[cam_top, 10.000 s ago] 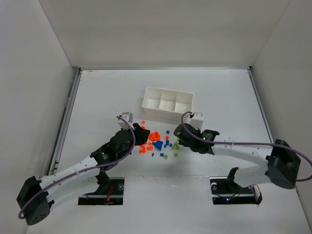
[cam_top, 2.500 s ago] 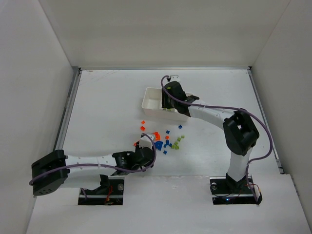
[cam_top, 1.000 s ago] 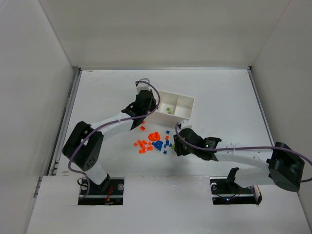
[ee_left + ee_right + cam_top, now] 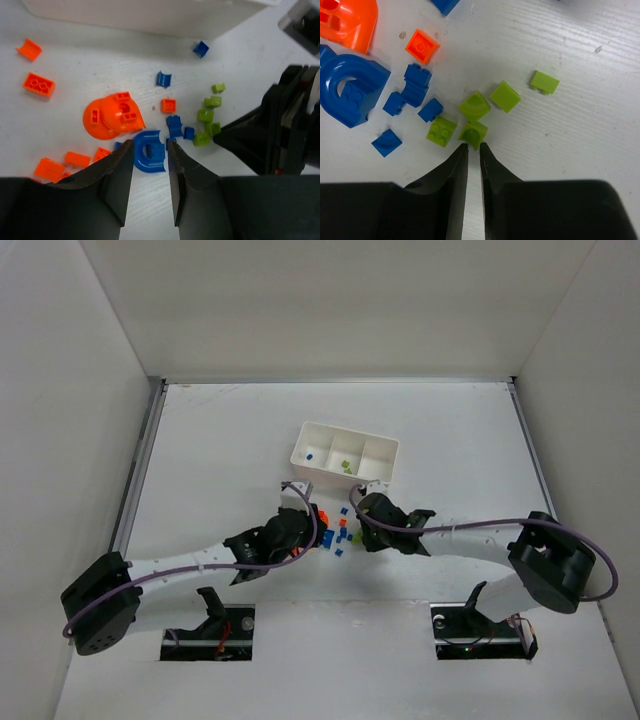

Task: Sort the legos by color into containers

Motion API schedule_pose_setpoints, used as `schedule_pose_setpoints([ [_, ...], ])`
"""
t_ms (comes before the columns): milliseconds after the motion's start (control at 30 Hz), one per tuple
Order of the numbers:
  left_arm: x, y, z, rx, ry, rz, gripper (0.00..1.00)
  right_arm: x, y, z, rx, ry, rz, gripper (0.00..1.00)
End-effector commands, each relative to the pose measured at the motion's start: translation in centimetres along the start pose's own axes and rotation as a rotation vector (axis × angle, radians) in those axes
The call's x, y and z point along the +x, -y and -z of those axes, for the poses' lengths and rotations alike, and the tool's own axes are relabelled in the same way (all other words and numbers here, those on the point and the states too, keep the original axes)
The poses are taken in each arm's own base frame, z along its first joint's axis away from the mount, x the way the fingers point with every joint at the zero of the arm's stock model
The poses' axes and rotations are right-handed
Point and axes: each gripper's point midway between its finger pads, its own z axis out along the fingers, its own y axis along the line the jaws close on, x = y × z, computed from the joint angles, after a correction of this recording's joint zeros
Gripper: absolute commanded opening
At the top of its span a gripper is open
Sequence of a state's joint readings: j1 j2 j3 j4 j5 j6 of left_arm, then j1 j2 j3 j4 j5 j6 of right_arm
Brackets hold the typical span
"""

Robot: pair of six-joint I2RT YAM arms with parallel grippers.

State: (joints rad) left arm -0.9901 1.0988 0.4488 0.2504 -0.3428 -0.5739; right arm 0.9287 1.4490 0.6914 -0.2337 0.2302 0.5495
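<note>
Orange, blue and lime green legos [image 4: 336, 530] lie scattered in front of the white tray [image 4: 330, 478]. A blue brick [image 4: 310, 454] lies in the tray's left container and green ones [image 4: 346, 466] in the middle container. My left gripper [image 4: 150, 147] is open, its tips either side of the near edge of the large blue arch piece [image 4: 155, 163], beside the large orange piece [image 4: 107, 117]. My right gripper [image 4: 471, 146] is nearly closed and pinches the near corner of a lime green lego [image 4: 473, 133] that rests on the table.
More green bricks [image 4: 505, 96] and small blue ones [image 4: 415, 85] lie close around the right gripper's tips. Both grippers work within a few centimetres of each other over the pile; the right one's black fingers [image 4: 240, 140] show in the left wrist view. White walls enclose the table.
The left arm swung back from the tray to the pile, and a blue brick now lies in the left compartment. The right jaws have closed from wide onto the green lego.
</note>
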Motion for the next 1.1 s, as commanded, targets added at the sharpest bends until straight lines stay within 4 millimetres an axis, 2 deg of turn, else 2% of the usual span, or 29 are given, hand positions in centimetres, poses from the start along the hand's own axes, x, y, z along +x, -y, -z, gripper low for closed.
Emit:
schedule_pose_setpoints([
  [0,1.4,0.6,0.6,0.013,-0.004,-0.003,0.31,-2.8,-0.8,0.5,-0.035,0.082,-0.029,0.15],
  [100,2.1,1.0,0.9,0.021,-0.009,-0.021,0.32,-3.5,-0.8,1.9,-0.040,0.106,-0.053,0.13],
  [267,2.3,1.1,2.5,0.049,0.039,-0.007,0.32,-4.6,-1.0,4.6,-0.040,0.147,-0.114,0.14],
  [333,2.4,0.8,3.0,0.056,0.052,0.009,0.33,-4.8,-1.2,5.0,-0.047,0.151,-0.134,0.19],
  [367,2.4,0.7,3.2,0.056,0.054,0.013,0.33,-4.9,-1.3,5.0,-0.043,0.154,-0.140,0.24],
  [400,2.3,0.7,3.5,0.063,0.056,0.019,0.33,-4.7,-1.6,4.9,-0.037,0.151,-0.137,0.31],
  [567,2.2,0.8,4.2,0.080,0.063,0.018,0.33,-3.1,-1.7,3.8,0.023,0.136,-0.101,0.33],
  [667,3.3,0.5,4.6,0.080,0.042,0.026,0.33,-1.5,-1.9,2.8,0.057,0.121,-0.091,0.39],
  [833,4.1,-0.3,4.1,0.026,0.044,0.027,0.33,0.5,-0.8,0.5,0.131,0.120,-0.089,0.43],
  [933,3.9,0.2,3.7,0.025,0.058,0.043,0.33,1.7,0.1,-0.9,0.171,0.113,-0.101,0.43],
  [967,4.1,0.5,3.5,0.029,0.059,0.060,0.34,1.9,0.4,-1.3,0.186,0.120,-0.100,0.43],
  [1067,4.6,0.6,3.2,0.017,0.038,0.054,0.34,0.8,0.4,-1.0,0.223,0.176,-0.100,0.42],
])
